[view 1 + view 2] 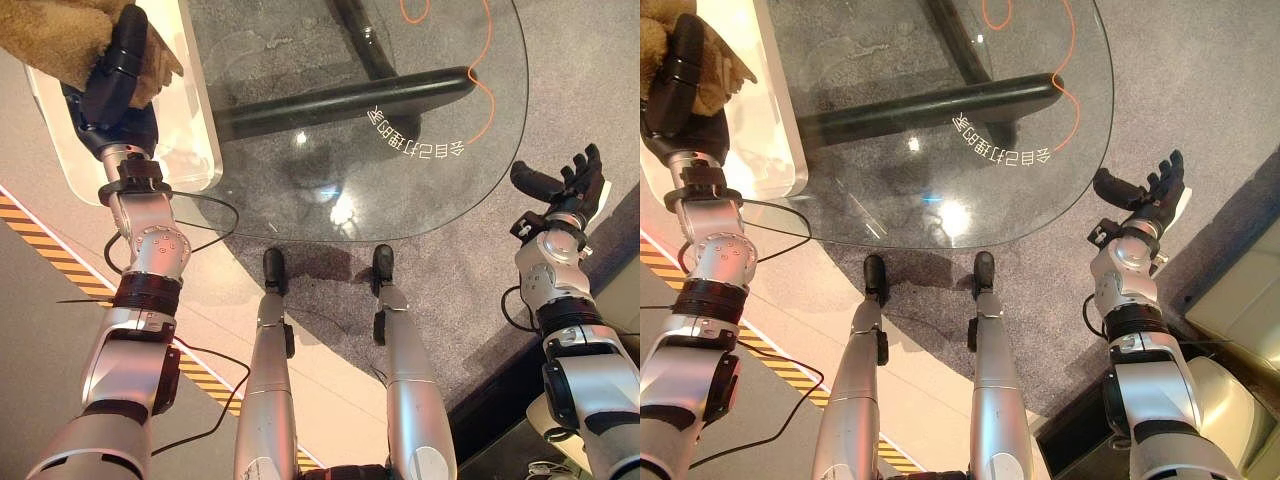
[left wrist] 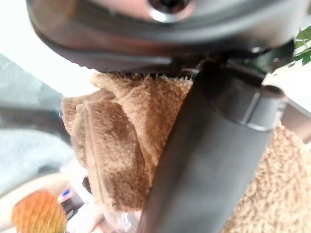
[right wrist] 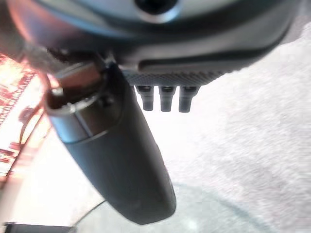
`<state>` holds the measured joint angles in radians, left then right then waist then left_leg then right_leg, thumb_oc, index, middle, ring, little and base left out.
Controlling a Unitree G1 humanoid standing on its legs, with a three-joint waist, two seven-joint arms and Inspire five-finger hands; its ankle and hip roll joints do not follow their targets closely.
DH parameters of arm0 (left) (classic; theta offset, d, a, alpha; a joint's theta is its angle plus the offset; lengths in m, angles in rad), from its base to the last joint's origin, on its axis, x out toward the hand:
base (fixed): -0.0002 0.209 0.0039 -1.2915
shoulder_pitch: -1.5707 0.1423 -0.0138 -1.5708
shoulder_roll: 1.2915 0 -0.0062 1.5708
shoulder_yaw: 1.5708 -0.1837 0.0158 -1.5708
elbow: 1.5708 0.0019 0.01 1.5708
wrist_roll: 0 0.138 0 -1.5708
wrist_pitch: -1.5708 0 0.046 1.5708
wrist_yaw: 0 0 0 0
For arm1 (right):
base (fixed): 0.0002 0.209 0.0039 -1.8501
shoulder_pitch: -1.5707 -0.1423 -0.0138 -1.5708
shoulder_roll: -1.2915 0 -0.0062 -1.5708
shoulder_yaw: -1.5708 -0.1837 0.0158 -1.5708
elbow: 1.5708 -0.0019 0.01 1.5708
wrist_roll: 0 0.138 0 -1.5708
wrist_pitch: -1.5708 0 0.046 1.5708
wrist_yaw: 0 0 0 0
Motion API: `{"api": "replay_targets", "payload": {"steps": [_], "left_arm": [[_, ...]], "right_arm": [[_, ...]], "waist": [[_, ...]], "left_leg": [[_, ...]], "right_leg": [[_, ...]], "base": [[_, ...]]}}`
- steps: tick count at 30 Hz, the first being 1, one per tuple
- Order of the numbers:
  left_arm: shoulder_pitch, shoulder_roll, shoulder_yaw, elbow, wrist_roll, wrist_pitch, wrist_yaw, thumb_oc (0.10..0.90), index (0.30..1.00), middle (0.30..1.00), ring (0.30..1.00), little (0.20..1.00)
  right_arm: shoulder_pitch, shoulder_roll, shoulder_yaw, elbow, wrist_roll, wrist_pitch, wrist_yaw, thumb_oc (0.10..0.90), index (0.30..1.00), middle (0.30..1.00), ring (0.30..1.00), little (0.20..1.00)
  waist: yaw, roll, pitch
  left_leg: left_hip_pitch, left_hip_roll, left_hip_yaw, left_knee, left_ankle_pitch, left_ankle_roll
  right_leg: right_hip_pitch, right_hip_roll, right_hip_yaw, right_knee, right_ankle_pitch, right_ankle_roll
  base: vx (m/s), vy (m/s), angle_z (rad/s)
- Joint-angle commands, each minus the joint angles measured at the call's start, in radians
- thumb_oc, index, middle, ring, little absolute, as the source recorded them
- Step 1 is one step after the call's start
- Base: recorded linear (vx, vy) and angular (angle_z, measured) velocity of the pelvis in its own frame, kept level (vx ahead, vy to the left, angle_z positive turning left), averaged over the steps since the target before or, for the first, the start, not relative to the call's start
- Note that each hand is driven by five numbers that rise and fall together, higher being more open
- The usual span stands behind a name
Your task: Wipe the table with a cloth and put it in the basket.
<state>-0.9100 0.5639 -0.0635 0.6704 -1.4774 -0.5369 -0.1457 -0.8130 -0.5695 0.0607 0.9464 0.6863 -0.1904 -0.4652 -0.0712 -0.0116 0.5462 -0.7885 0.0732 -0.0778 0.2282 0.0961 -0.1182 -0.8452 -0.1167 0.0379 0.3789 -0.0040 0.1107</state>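
A brown fluffy cloth (image 1: 55, 40) hangs at the far left, over a translucent white basket (image 1: 195, 125) that stands on the left end of the glass table (image 1: 420, 170). My left hand (image 1: 112, 85) is shut on the cloth, its thumb (image 2: 214, 160) lying across the folded pile (image 2: 121, 145). The fingers are buried in the fabric. My right hand (image 1: 565, 185) hovers off the table's right edge above the grey carpet, closed with fingers standing apart and nothing in it; its thumb (image 3: 121, 160) sticks out over the floor.
A black beam (image 1: 340, 100) of the table's base shows through the glass, which has an orange line printed on it. Yellow-black hazard tape (image 1: 30, 235) runs along the floor at left. A beige box (image 1: 1240, 290) sits at lower right.
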Motion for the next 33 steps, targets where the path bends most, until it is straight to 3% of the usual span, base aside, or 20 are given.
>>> {"api": "replay_targets", "payload": {"steps": [1, 12, 21, 33], "left_arm": [[-0.139, 0.129, 0.059, 0.01, 0.083, -0.128, 0.041, 0.1, 0.3, 0.3, 0.3, 0.2], [-0.221, 0.202, -0.004, 0.193, 0.278, -0.1, 0.352, 0.1, 0.3, 0.3, 0.3, 0.2], [-0.278, 0.219, -0.049, 0.284, 0.397, -0.06, 0.488, 0.1, 0.3, 0.3, 0.3, 0.2], [-0.342, 0.25, -0.104, 0.396, 0.5, 0.141, 0.593, 0.1, 0.3, 0.3, 0.3, 0.2]], "right_arm": [[0.022, -0.121, -0.013, 0.056, 0.05, -0.101, 0.055, 0.8, 0.9, 0.9, 0.9, 0.9], [0.029, -0.113, 0.027, 0.195, 0.065, -0.095, 0.159, 0.8, 0.9, 0.9, 0.9, 0.9], [0.033, -0.095, 0.067, 0.222, 0.044, -0.075, 0.185, 0.8, 0.9, 0.9, 0.9, 0.9], [0.033, -0.08, 0.092, 0.238, 0.028, -0.072, 0.187, 0.8, 0.9, 0.9, 0.9, 0.9]], "waist": [[0.009, 0.012, -0.026], [0.003, 0.015, -0.026], [-0.007, 0.014, -0.026], [-0.021, 0.017, -0.026]], "left_leg": [[0.018, -0.078, 0.067, 0.068, -0.1, 0.068], [-0.011, -0.074, 0.065, 0.076, -0.098, 0.067], [-0.027, -0.068, 0.067, 0.071, -0.094, 0.065], [-0.048, -0.063, 0.068, 0.075, -0.092, 0.062]], "right_leg": [[0.068, 0.107, -0.066, -0.032, -0.054, -0.064], [0.048, 0.111, -0.073, -0.03, -0.069, -0.07], [0.032, 0.113, -0.075, -0.034, -0.072, -0.074], [0.012, 0.111, -0.071, -0.031, -0.072, -0.073]], "base": [[0.0, 0.0, 0.0], [0.0, 0.0, 0.0], [0.0, 0.008, 0.0], [0.0, 0.0, 0.0]]}}
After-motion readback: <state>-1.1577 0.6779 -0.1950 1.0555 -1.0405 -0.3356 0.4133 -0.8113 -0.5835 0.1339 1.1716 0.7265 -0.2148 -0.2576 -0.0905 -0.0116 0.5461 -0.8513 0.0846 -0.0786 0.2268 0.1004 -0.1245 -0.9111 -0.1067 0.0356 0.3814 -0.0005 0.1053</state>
